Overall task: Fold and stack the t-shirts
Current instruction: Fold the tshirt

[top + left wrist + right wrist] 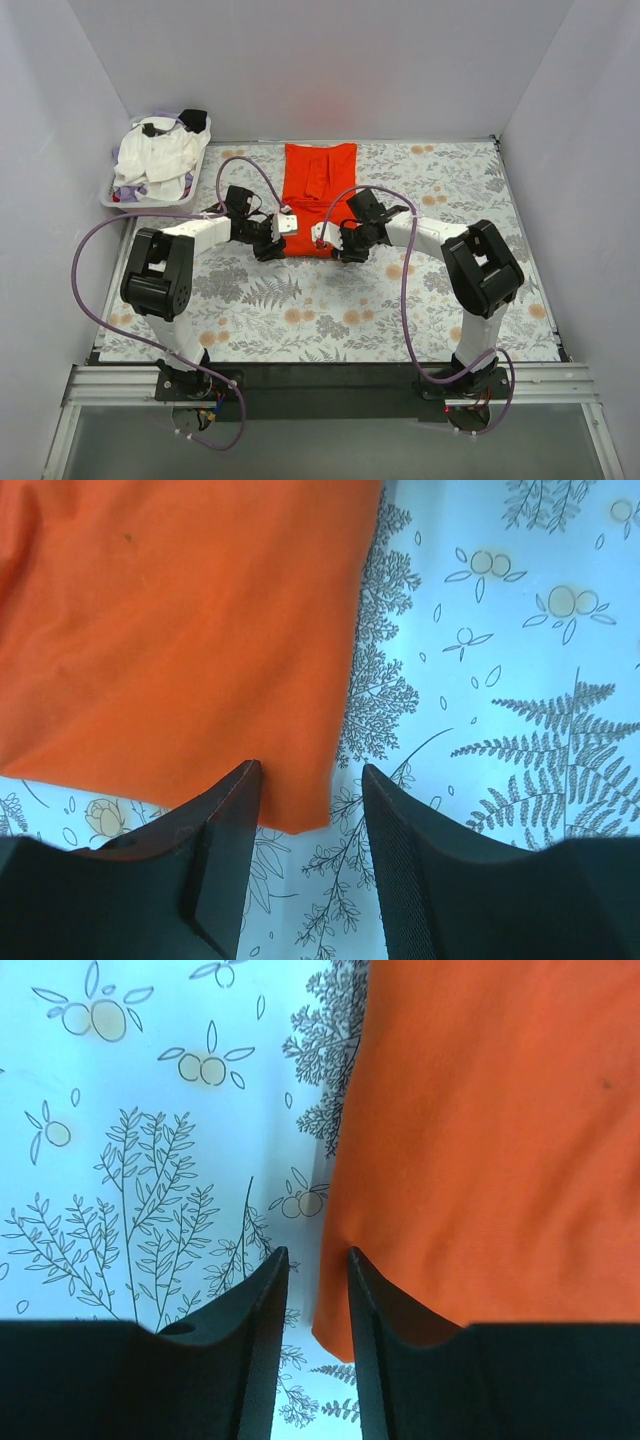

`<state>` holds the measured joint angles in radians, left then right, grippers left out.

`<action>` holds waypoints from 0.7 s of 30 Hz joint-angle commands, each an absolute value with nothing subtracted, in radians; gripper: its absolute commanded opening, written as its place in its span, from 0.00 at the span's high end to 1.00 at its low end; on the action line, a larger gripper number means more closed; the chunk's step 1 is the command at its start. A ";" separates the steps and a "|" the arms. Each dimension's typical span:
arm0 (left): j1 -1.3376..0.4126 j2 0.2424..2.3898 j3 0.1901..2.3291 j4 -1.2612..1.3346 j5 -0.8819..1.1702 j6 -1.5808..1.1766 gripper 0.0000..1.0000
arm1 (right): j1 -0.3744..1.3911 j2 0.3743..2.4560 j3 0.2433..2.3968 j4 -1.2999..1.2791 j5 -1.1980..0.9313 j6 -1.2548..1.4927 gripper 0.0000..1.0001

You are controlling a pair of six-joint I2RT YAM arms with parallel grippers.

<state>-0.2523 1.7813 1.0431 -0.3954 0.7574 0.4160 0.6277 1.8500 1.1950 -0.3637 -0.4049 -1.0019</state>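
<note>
The orange-red t-shirt (318, 195) lies folded into a long narrow strip at the middle back of the table. My left gripper (270, 248) is open at its near-left corner; in the left wrist view the shirt (180, 630) ends in a corner lying between the fingers (228, 820). My right gripper (343, 248) is open at the near-right corner; in the right wrist view the shirt's (490, 1130) edge and corner lie between the narrowly parted fingers (262, 1305). Neither gripper is closed on the cloth. The white t-shirts (155, 160) are heaped in a basket at the back left.
A grey-and-orange floral cloth (300, 300) covers the table. The white basket (108, 192) stands at the back left corner with a dark item (193, 118) on top. White walls enclose the back and both sides. Purple cables loop over both arms.
</note>
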 commanded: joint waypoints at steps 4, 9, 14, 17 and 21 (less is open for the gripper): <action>-0.259 1.801 1.009 -0.396 0.730 0.529 0.58 | 0.612 1.881 1.167 -0.351 -0.374 -1.026 0.65; -0.259 1.827 0.993 -0.411 0.704 0.561 0.67 | 0.604 1.893 1.149 -0.339 -0.342 -1.026 0.65; -0.258 1.847 1.018 -0.439 0.712 0.558 0.86 | 0.597 1.908 1.164 -0.334 -0.313 -1.011 0.77; -0.259 1.855 1.046 -0.459 0.715 0.551 0.94 | 0.598 1.904 1.169 -0.333 -0.310 -1.011 0.94; -0.252 1.829 1.066 -0.466 0.738 0.529 1.00 | 0.597 1.873 1.189 -0.334 -0.316 -0.989 0.99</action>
